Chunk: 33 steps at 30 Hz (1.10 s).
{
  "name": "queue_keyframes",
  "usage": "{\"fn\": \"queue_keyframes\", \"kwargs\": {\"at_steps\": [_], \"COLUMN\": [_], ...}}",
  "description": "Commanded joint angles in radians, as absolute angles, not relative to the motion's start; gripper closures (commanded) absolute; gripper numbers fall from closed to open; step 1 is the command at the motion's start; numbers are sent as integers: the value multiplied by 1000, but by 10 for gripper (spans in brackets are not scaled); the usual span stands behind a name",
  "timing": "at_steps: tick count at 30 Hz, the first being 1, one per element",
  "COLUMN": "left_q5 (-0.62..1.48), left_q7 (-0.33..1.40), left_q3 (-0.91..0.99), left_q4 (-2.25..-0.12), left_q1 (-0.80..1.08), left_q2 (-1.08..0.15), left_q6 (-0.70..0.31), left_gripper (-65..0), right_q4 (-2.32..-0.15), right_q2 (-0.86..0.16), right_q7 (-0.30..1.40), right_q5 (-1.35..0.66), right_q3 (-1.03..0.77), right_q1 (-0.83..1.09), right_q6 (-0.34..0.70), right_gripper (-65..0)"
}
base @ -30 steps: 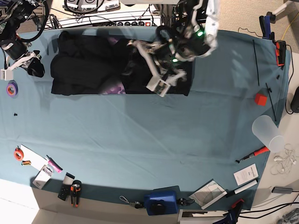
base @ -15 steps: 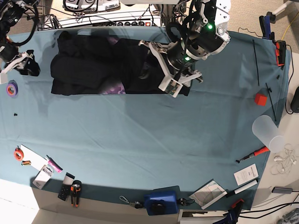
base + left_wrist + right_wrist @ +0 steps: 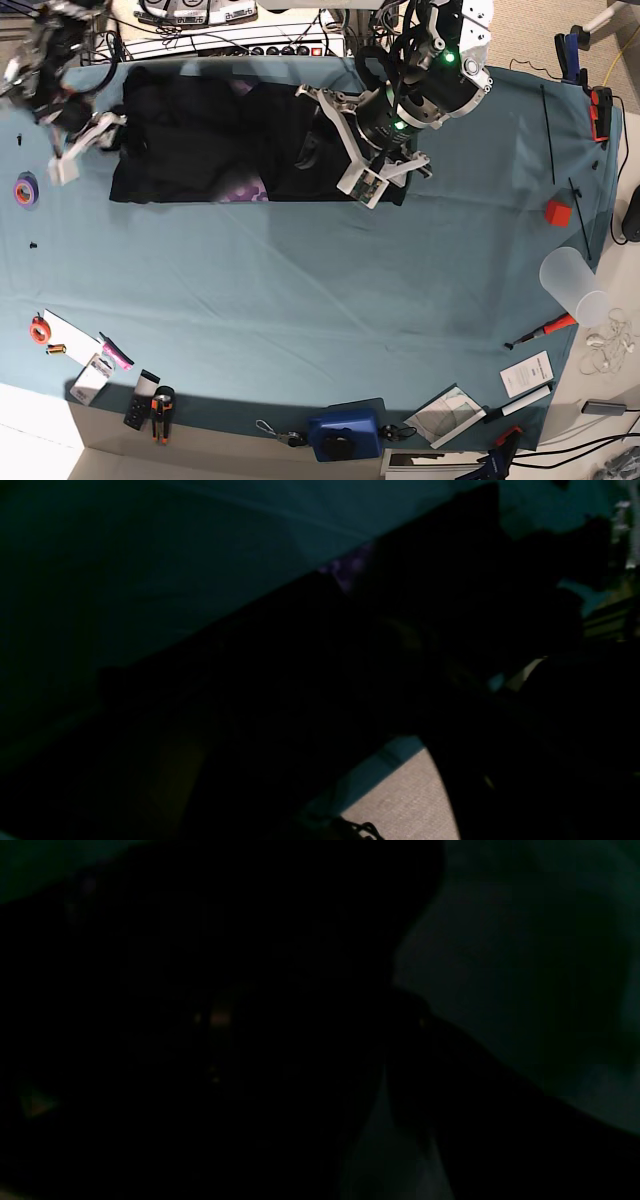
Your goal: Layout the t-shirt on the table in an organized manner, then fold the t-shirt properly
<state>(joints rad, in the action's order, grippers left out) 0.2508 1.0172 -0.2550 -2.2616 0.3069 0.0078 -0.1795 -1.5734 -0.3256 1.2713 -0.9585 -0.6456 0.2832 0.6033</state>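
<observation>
The shirt (image 3: 235, 140) lies bunched at the table's (image 3: 300, 290) twelve o'clock. My left gripper (image 3: 385, 170) hovers spread at its three o'clock edge; right gripper (image 3: 85, 145) looks apart. I'd pinch corners low, then pull outward evenly.

Big table (image 3: 300, 290) with a teal-blue cloth over it. The black t-shirt (image 3: 200, 140) lies bunched along the far edge, a bit of purple print showing. Scattered round the edges: purple tape roll (image 3: 25, 189), red cube (image 3: 557, 212), frosted cup (image 3: 574, 285), blue box (image 3: 344, 433), 2 orange-handled tools (image 3: 540, 331).
</observation>
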Motion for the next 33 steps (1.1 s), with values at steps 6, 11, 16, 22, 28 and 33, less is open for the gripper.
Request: {"fn": "queue_keyframes", "kwargs": {"at_steps": [6, 11, 16, 22, 28, 33], "left_q5": [262, 261, 262, 262, 266, 265], "left_q7": [976, 942, 942, 942, 942, 943], "left_q3": [-259, -259, -259, -259, -259, -260], "left_q4": [-2276, -2276, -2276, -2276, -2276, -2276], "left_q1": [305, 304, 304, 304, 305, 305], "left_q2": [14, 14, 14, 14, 14, 14], "left_q6": [-183, -183, -184, -183, -183, -183], "left_gripper": [-345, -345, -345, -345, -345, -345], "right_q4": [-1512, -1510, -1510, -1510, -1510, -1513], "right_q2": [-280, -243, -218, -210, -210, -214], "right_q7": [1294, 1376, 1396, 1396, 1396, 1390], "right_q5": [-952, -1007, -1073, -1073, -1073, -1051], "right_q3": [-648, -648, -648, -648, -648, -648], "right_q1": [280, 280, 280, 279, 279, 268], "right_q6": [631, 640, 640, 663, 663, 698], "right_gripper": [-371, -371, -371, -349, -121, 0]}}
